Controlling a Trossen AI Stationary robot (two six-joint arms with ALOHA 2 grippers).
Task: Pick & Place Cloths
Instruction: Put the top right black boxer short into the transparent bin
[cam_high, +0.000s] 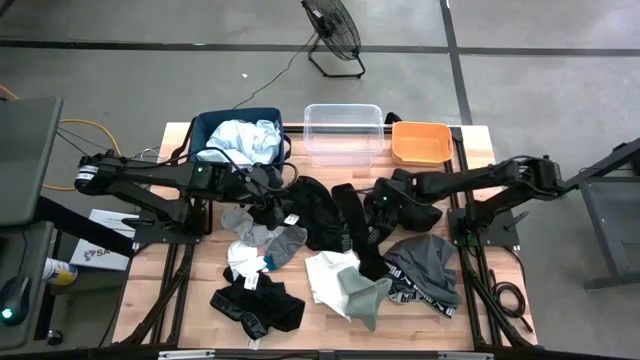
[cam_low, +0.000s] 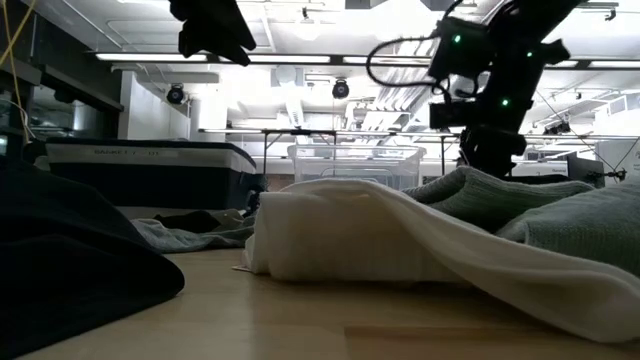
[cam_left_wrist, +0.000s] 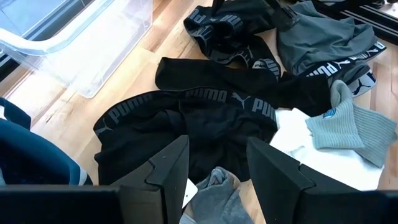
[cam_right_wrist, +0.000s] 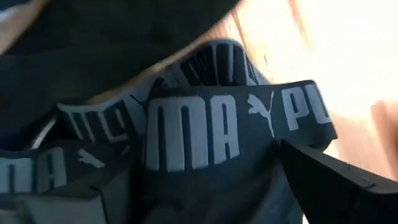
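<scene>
Many cloths lie spread over the wooden table (cam_high: 200, 270). Among them are black PUMA briefs (cam_left_wrist: 186, 118), grey socks (cam_high: 240, 222), a white piece (cam_high: 325, 272), a grey-green sock (cam_high: 365, 295) and grey briefs (cam_high: 425, 265). A pale blue cloth (cam_high: 245, 140) lies in the navy bin (cam_high: 205, 125). My left gripper (cam_left_wrist: 217, 146) hangs open above the black briefs, with a grey sock (cam_left_wrist: 214, 186) showing low in its gap. My right gripper (cam_right_wrist: 205, 165) is open, pointing steeply down close over the waistband (cam_right_wrist: 199, 130) of a black cloth heap (cam_high: 410, 200). One finger stands on each side of the band.
A clear tub (cam_high: 343, 135) and an orange tub (cam_high: 420, 143) stand at the far edge, right of the bin. More black briefs (cam_high: 255, 305) lie at the near left. A fan (cam_high: 332, 30) stands on the floor beyond the table.
</scene>
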